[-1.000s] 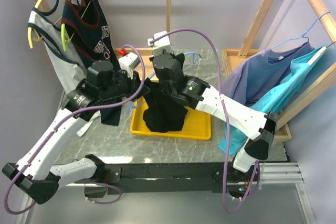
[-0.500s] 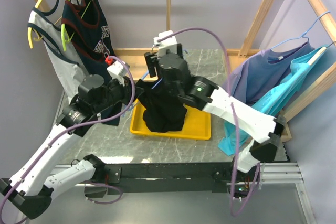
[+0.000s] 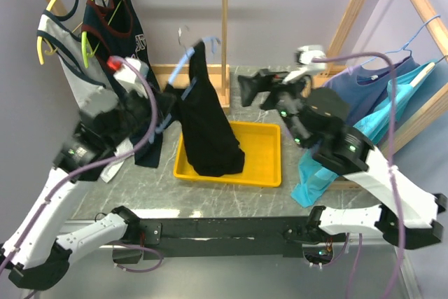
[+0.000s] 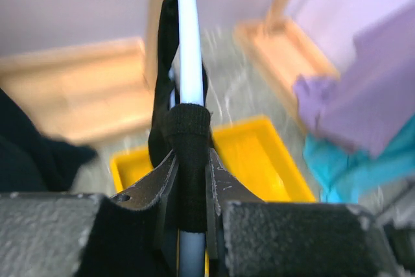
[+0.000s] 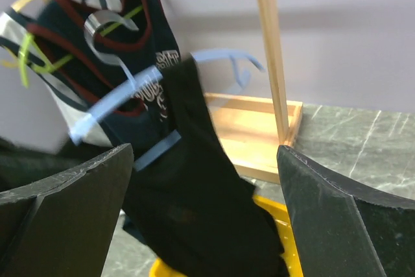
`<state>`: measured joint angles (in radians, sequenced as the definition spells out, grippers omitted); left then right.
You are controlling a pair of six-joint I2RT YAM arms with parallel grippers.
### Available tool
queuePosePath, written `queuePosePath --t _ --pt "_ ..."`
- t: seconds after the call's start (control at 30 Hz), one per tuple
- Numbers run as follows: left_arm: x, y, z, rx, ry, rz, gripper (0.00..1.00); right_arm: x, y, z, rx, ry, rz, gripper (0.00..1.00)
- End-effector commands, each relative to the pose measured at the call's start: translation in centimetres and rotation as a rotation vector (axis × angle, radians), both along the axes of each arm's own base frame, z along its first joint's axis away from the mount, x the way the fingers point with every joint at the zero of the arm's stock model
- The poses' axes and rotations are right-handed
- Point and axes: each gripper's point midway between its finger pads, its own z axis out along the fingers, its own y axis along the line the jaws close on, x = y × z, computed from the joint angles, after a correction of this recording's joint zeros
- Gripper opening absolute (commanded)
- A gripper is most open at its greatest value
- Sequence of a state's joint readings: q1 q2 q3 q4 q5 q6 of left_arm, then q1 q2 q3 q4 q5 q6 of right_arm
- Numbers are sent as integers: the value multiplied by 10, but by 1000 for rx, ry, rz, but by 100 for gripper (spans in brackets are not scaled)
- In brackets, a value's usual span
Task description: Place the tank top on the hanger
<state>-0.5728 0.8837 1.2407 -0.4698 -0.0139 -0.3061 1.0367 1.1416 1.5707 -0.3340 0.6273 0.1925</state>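
Observation:
The black tank top (image 3: pixel 206 131) hangs from the light-blue hanger (image 3: pixel 185 59), its hem reaching down into the yellow tray (image 3: pixel 264 175). My left gripper (image 3: pixel 168 112) is shut on the hanger's arm with a strap of the top pinched against it. In the left wrist view the gripper (image 4: pixel 190 160) clamps the black strap (image 4: pixel 188 128) around the blue bar (image 4: pixel 188 43). My right gripper (image 3: pixel 250 89) stands wide open to the right of the top, touching nothing. Between the open fingers (image 5: pixel 71 205) of the right gripper (image 5: pixel 202 154), the right wrist view shows the tank top (image 5: pixel 201 186) and hanger (image 5: pixel 117 98) some way off.
A wooden rack (image 3: pixel 225 26) at the back left carries a navy top (image 3: pixel 115 29) and a white-grey top (image 3: pixel 59 47) on yellow-green hangers. Purple (image 3: pixel 343 96) and teal (image 3: pixel 392 113) garments hang on the right rack. The tray sits mid-table on grey marble.
My right gripper opened, let go of the top and drew back to the right. The left arm raised the hanger, so the tank top now hangs higher over the tray.

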Motion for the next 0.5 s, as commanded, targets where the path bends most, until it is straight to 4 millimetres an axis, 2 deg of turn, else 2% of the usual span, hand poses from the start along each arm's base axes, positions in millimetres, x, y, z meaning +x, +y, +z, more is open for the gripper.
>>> queuePosePath --t 0.0,0.03,0.1,0.13,0.23,0.33,0.47 --pt "7 30 107 -62 -218 151 1 -11 -17 12 90 -15 -6 100" --pt "9 32 137 -77 -260 162 1 -13 -20 15 93 -19 -7 100" --pt "10 34 159 -62 -299 172 1 -14 -25 22 99 -27 -14 100" --pt "12 36 183 -78 -337 184 1 -14 -25 22 92 -23 -11 100" --pt "16 38 214 -73 -387 204 1 -16 -26 25 95 -26 -8 100" --pt "21 40 228 -66 -417 229 1 -16 -27 24 92 -26 -9 100" --pt "30 46 220 -44 -410 279 1 -15 -26 19 79 -20 -10 100"
